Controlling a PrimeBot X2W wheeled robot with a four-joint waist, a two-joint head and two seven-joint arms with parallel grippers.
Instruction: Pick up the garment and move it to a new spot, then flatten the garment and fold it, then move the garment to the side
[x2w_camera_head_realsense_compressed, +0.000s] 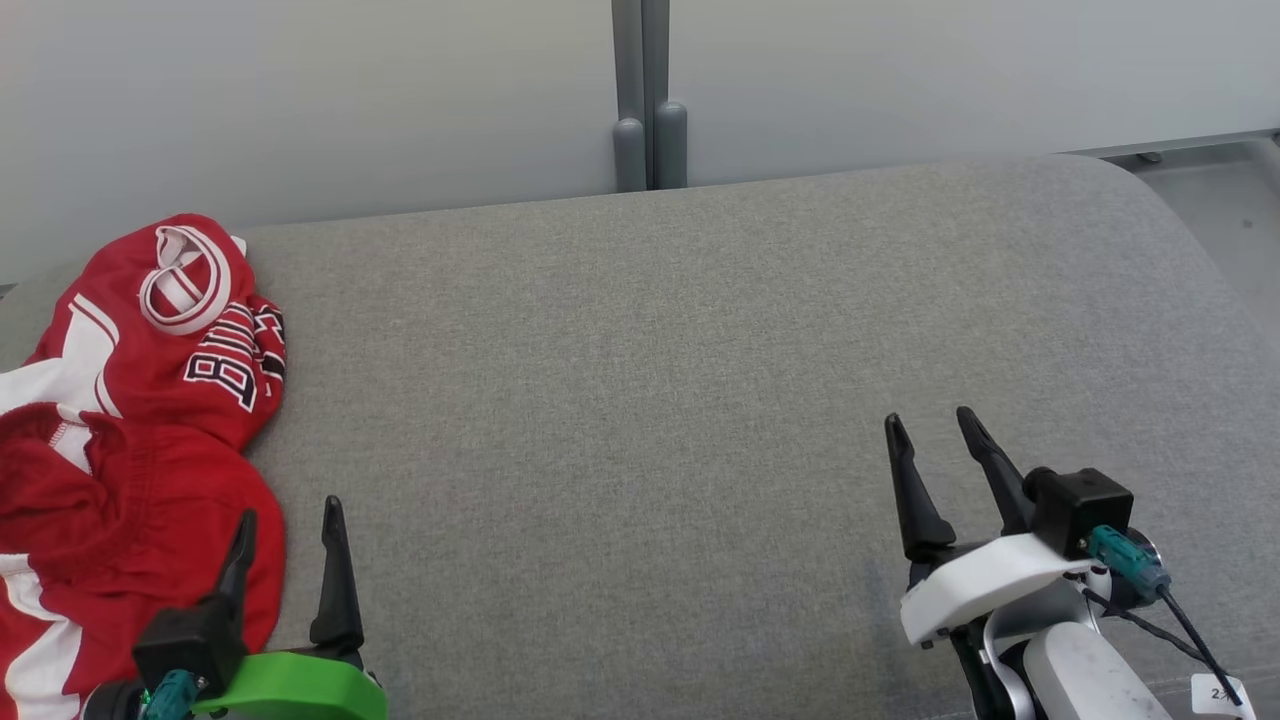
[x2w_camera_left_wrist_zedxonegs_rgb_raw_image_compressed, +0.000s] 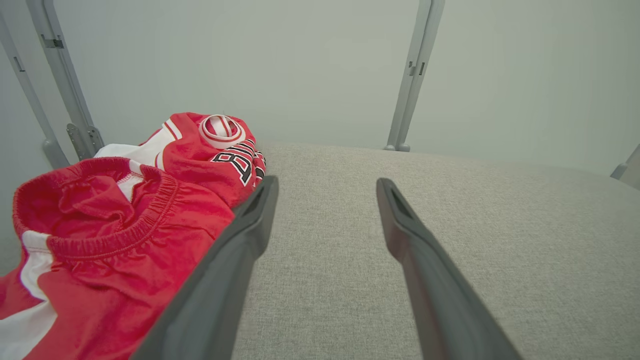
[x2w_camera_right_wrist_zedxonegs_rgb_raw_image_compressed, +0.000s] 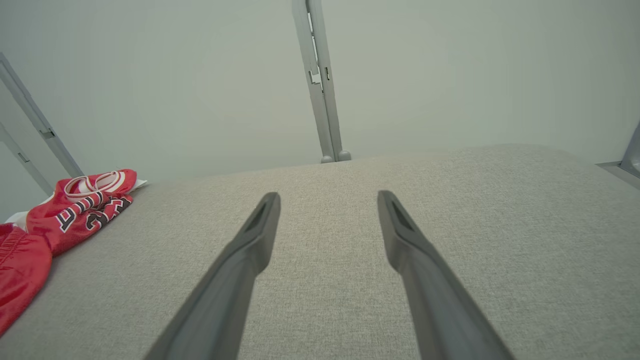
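A red and white garment (x2w_camera_head_realsense_compressed: 130, 420) with black lettering lies crumpled at the far left of the grey fabric surface (x2w_camera_head_realsense_compressed: 640, 400). In the left wrist view the garment (x2w_camera_left_wrist_zedxonegs_rgb_raw_image_compressed: 125, 220) shows an elastic waistband and a round white-trimmed opening. My left gripper (x2w_camera_head_realsense_compressed: 290, 515) stands open at the lower left, its left finger over the garment's right edge, with nothing between the fingers (x2w_camera_left_wrist_zedxonegs_rgb_raw_image_compressed: 250, 225). My right gripper (x2w_camera_head_realsense_compressed: 930, 420) stands open at the lower right above bare fabric, far from the garment (x2w_camera_right_wrist_zedxonegs_rgb_raw_image_compressed: 60, 220).
A pale wall with a grey vertical post (x2w_camera_head_realsense_compressed: 645, 100) runs behind the surface. The surface's rounded right edge (x2w_camera_head_realsense_compressed: 1200, 260) drops to a grey floor. Bare grey fabric stretches between the garment and the right gripper.
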